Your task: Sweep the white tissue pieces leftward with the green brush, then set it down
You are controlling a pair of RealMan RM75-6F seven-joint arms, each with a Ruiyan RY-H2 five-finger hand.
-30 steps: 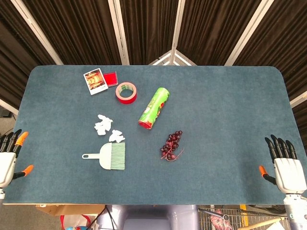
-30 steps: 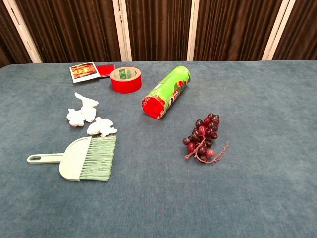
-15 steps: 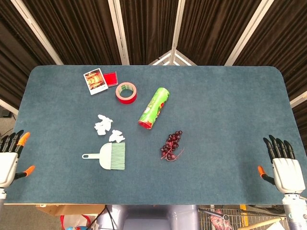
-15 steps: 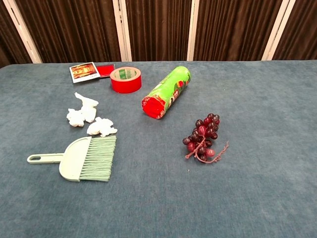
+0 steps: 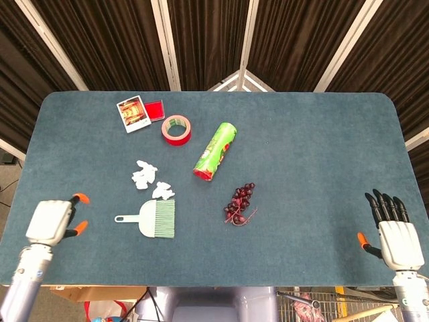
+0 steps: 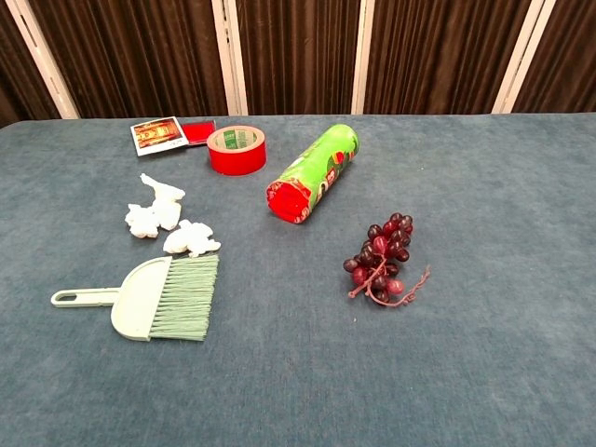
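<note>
Only the head view shows my hands: my left hand (image 5: 50, 221), fingers curled, empty, near the green brush (image 5: 153, 219); my right hand (image 5: 397, 235) spread, empty.

A table (image 5: 322, 154) covered in blue-grey felt-like cloth, with rounded far corners, fills most of both views. Behind it hang dark brown pleated curtains (image 6: 298, 51), divided by pale upright and slanting frame bars (image 5: 166, 43). Below the near edge, floor clutter shows, partly a cardboard box (image 5: 94, 292). Lighting is even.
</note>
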